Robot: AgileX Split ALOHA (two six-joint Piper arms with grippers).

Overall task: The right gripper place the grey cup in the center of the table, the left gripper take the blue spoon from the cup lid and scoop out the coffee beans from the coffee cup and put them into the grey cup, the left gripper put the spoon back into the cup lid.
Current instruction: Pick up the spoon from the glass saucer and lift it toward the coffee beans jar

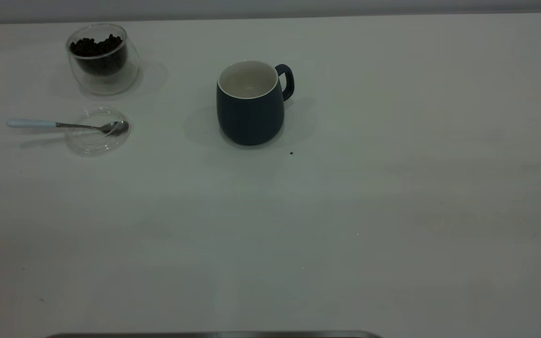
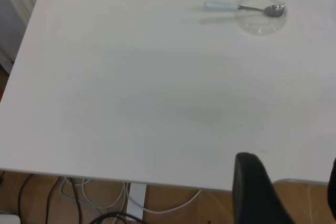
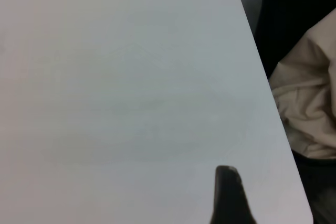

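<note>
1. The grey cup (image 1: 251, 105) stands upright mid-table (image 1: 392, 211).
2. The blue spoon (image 1: 64, 125) rests on the cup lid (image 1: 96, 138) near the left edge, coffee cup (image 1: 103, 60) of coffee beans (image 1: 96, 47) behind it.
3. The left gripper (image 2: 286, 192) hangs wide at the near edge; right gripper (image 3: 231, 198): part open, can't tell how high.

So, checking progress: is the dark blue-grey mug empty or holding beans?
Empty: the rounded dark blue-grey matte mug shows only bare white inside.

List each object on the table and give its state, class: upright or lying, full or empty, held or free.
grey cup: upright near the table's middle, no beans visible inside, free.
coffee cup: standing, holds coffee beans, uncovered.
cup lid: flat on the table, off the cup.
blue spoon: lying, bowl on the lid, handle overhanging, free.
left gripper: near table edge, holding nothing.
</note>
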